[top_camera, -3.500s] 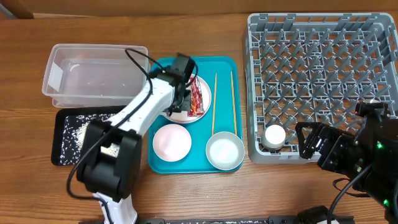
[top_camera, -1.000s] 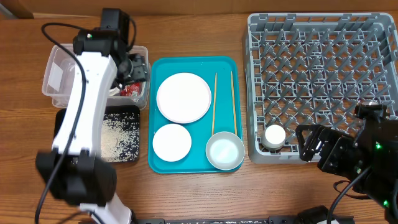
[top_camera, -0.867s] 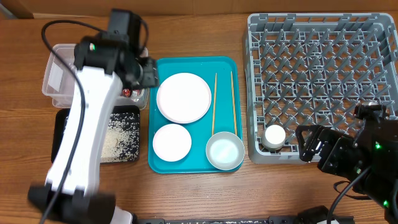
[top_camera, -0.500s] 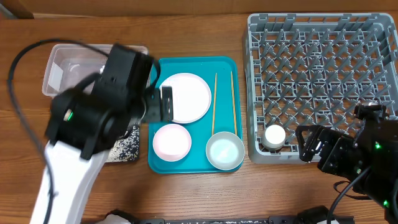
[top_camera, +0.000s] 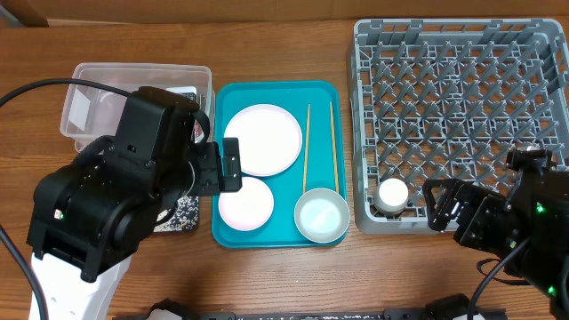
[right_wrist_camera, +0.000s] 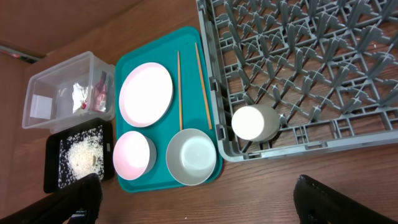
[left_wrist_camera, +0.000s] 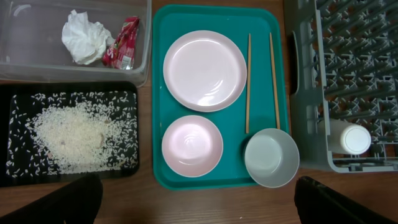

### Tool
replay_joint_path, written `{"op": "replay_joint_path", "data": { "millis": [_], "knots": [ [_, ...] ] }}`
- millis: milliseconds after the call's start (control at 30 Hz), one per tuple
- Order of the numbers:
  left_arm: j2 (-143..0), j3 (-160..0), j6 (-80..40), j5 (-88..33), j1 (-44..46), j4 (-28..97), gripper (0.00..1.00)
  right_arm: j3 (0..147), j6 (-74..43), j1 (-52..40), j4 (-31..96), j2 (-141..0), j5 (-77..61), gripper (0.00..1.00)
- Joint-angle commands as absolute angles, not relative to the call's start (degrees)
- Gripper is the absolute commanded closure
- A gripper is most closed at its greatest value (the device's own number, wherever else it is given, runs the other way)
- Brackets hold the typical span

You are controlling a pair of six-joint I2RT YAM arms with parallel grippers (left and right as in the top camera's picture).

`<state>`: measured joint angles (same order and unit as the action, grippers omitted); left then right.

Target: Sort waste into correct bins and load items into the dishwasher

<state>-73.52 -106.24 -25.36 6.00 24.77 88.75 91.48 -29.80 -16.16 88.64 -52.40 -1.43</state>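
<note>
One plate (left_wrist_camera: 205,70), one pink bowl (left_wrist_camera: 192,145), one grey bowl (left_wrist_camera: 271,157) and two chopsticks (left_wrist_camera: 248,81) lie on the teal tray (left_wrist_camera: 283,74). One white cup (left_wrist_camera: 350,138) sits in the dish rack (left_wrist_camera: 348,50), in the corner nearest the grey bowl. We count one tissue (left_wrist_camera: 84,45) and one snack wrapper (left_wrist_camera: 123,50) in the clear tub (left_wrist_camera: 25,37). The rice (left_wrist_camera: 68,134), too many grains to count, lies on the black tray (left_wrist_camera: 12,124). The left gripper (top_camera: 220,167) and right gripper (top_camera: 442,206) are spread wide and empty. Since the earliest frame the wrapper has moved from plate to tub, and the right arm is unchanged.

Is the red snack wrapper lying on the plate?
No, the left wrist view shows the red wrapper in the clear tub beside the crumpled tissue, and the plate is bare.
</note>
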Motion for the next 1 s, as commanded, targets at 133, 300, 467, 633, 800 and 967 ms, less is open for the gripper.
{"op": "replay_joint_path", "data": {
  "millis": [133,300,467,633,800,967],
  "knots": [
    [-66.37,-100.77,-23.83,8.86,23.03,76.64,0.0,91.46,-29.85,-16.05,88.44,-52.36,-0.95,0.0],
    [-54.26,-83.48,-14.0,-0.3,18.24,55.66,0.0,91.46,-29.85,-16.05,88.44,-52.36,-0.95,0.0],
    [-41.08,-65.43,-5.8,-5.65,14.11,43.42,0.0,91.46,-29.85,-16.05,88.44,-52.36,-0.93,0.0],
    [-28.99,-50.43,-1.54,-5.58,13.78,37.39,0.0,91.46,-29.85,-16.05,88.44,-52.36,-0.93,0.0],
    [-17.89,-36.38,-1.02,-4.91,13.76,30.09,0.0,91.46,-29.85,-16.05,88.44,-52.36,-0.95,0.0],
    [-7.46,-21.78,-1.3,-5.61,13.76,20.78,0.0,91.46,-29.85,-16.05,88.44,-52.36,-0.95,0.0]
  ]
}}
